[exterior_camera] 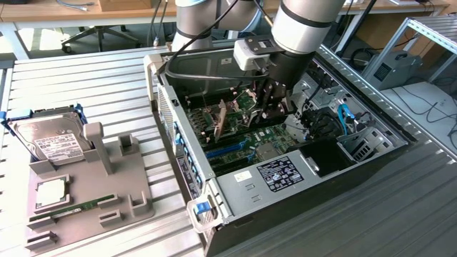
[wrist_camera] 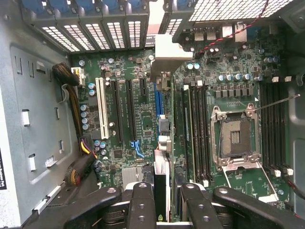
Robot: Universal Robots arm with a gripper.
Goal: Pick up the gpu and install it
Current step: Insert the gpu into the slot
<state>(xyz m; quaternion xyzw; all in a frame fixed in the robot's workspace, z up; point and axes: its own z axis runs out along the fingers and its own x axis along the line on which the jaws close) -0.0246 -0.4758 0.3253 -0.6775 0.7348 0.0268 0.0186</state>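
While my gripper pinches the gpu edge-on, half-closed, its long axis runs straight ahead over the motherboard slots.

I see the gpu standing on its long edge inside the open computer case, leaning a little. It is a thin flat card. In the wrist view the gpu runs edge-on above the board, with its silver bracket at the far end.
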